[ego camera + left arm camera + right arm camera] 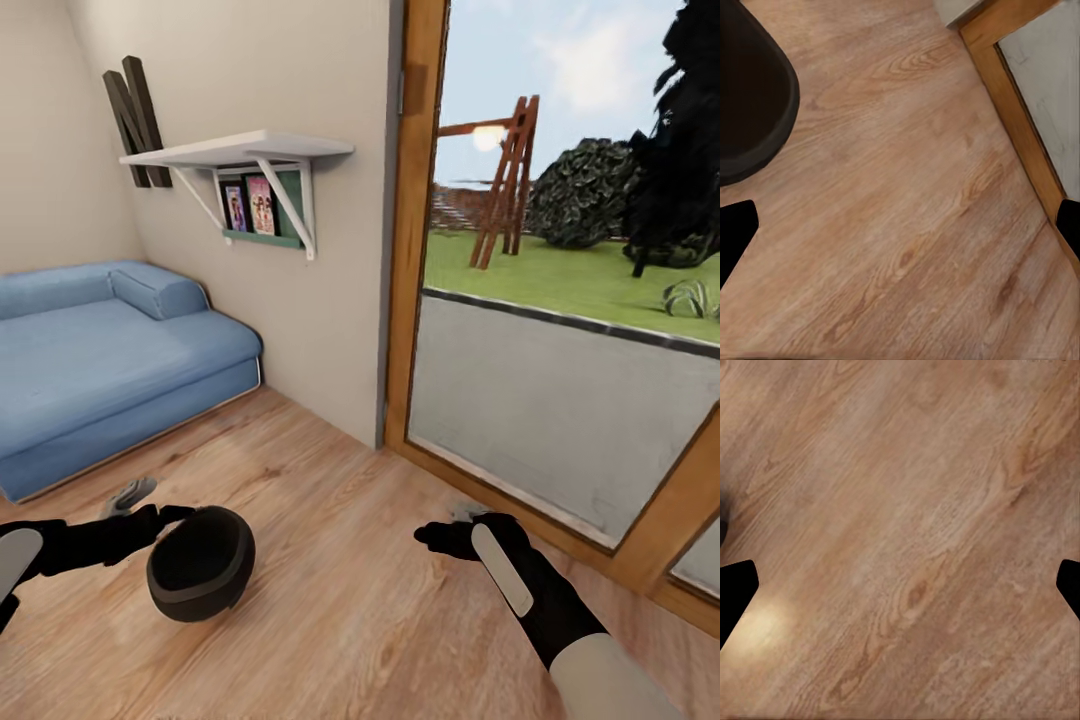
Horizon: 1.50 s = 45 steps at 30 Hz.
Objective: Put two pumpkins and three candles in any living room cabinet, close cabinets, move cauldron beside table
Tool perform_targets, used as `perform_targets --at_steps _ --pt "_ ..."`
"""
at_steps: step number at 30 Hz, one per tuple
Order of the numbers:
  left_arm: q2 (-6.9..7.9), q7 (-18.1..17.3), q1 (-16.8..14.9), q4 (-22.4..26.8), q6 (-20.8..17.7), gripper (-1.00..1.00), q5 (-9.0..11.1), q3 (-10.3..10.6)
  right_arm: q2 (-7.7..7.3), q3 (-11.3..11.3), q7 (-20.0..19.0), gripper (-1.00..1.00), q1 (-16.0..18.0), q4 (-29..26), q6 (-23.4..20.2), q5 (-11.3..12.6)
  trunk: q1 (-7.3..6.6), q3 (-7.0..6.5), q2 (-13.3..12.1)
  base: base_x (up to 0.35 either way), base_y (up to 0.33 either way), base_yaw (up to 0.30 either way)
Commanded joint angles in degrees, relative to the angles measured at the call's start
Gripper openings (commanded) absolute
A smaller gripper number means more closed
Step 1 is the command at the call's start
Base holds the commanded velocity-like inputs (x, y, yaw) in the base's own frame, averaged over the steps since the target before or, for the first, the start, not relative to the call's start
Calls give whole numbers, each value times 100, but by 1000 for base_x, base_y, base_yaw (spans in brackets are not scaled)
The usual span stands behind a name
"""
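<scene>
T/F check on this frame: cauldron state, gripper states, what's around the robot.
1. The cauldron lies tipped on the wooden floor, its mouth facing the camera. True.
2. The left gripper is beside the cauldron's rim. True.
3. The right gripper holds a pumpkin. False: its fingers are spread in the right wrist view, nothing between them.
4. A blue sofa stands against the wall. True.
5. The white wall shelf hangs bare. False: books stand under it.
</scene>
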State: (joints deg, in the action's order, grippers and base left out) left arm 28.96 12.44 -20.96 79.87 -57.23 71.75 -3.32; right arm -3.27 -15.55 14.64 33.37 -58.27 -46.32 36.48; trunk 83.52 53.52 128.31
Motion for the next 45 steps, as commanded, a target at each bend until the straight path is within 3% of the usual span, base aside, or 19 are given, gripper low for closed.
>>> perform_targets --at_steps 1,20,31,38,45 --pt "15 57 -5 -11 -20 100 63 -2 -7 -18 57 100 3 -9 -9 61 -24 -7 -39 0 0 214" --pt "40 57 -5 -72 -20 100 75 -2 -9 -18 77 100 3 -31 -9 61 -441 -297 -801 0 0 151" --pt "78 57 -5 -76 -17 100 94 -2 13 -27 50 100 3 -30 -4 61 -441 -296 -801 119 0 220" --pt "92 57 -5 -77 -18 100 94 -2 11 -649 60 100 3 -30 172 64 -441 -296 -801 332 0 10" --pt "93 57 -5 -77 -18 100 94 -2 9 -752 89 100 3 -37 185 102 -441 -296 -801 338 0 59"
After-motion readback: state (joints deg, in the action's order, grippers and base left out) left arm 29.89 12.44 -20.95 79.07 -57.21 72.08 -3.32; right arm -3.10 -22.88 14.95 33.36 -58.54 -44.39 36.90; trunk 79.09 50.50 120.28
